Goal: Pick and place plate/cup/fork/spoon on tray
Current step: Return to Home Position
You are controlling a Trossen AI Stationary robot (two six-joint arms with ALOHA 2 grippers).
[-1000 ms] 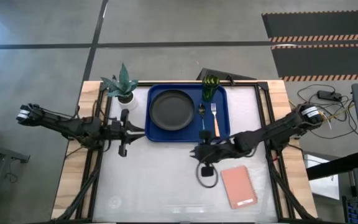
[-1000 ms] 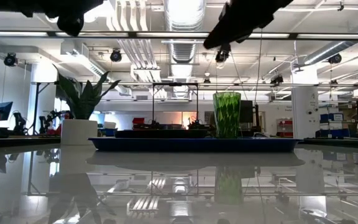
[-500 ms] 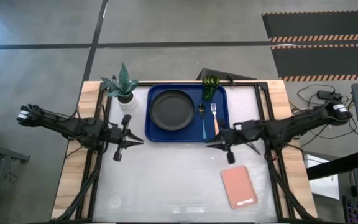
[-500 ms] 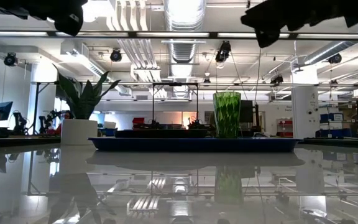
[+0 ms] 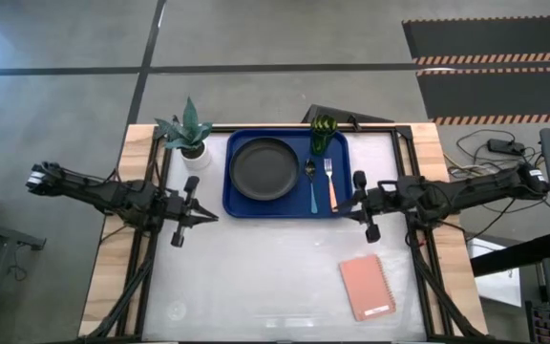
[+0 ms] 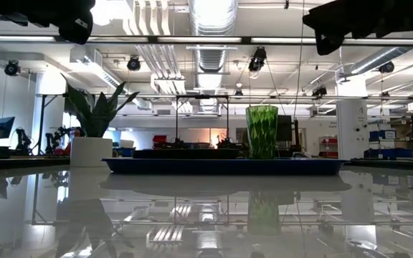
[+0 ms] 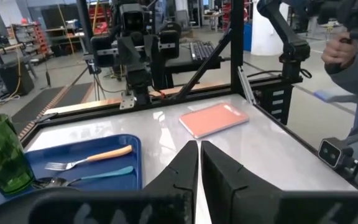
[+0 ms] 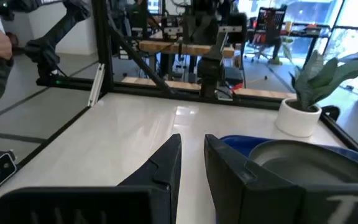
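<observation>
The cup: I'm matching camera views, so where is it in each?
High: cup in the tray's far right corner.
Low: right of centre, standing on the tray.
Left wrist: at the left edge.
Right wrist: not in it.
Shared landmark: the tray.

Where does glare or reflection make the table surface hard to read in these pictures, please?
Low view: the glossy table mirrors the ceiling lights, the cup and the plant pot. Left wrist view: a bright sheen lies beside the pink notebook. High view: the light is even, with only soft shadows under the arms.
</observation>
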